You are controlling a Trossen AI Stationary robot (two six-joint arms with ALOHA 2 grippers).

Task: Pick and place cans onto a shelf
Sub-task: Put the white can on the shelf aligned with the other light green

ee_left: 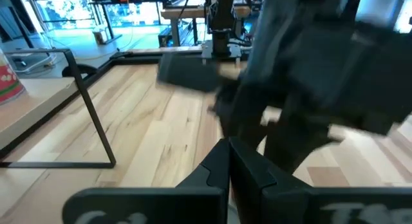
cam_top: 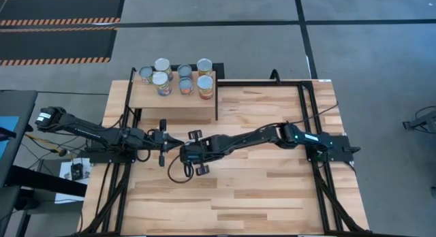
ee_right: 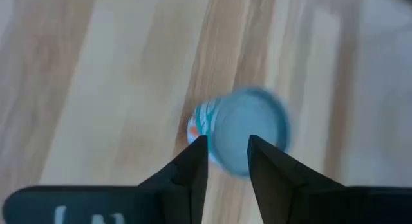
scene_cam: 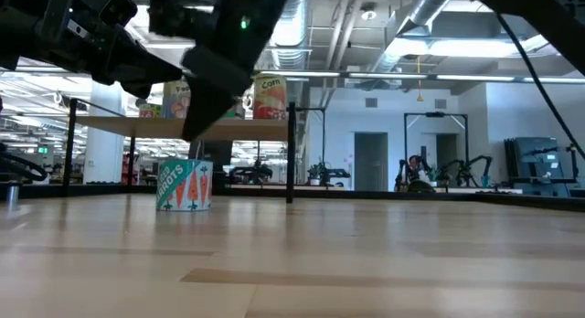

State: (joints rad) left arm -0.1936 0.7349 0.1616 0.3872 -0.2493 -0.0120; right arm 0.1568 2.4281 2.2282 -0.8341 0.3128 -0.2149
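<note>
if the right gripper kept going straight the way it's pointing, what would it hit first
Probably the carrots can: the right gripper points down at its round top, standing on the table. How far above it the gripper is can't be judged.

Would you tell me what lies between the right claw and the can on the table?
Nothing: the right wrist view shows the open right claw directly over the can, with only air between them.
</note>
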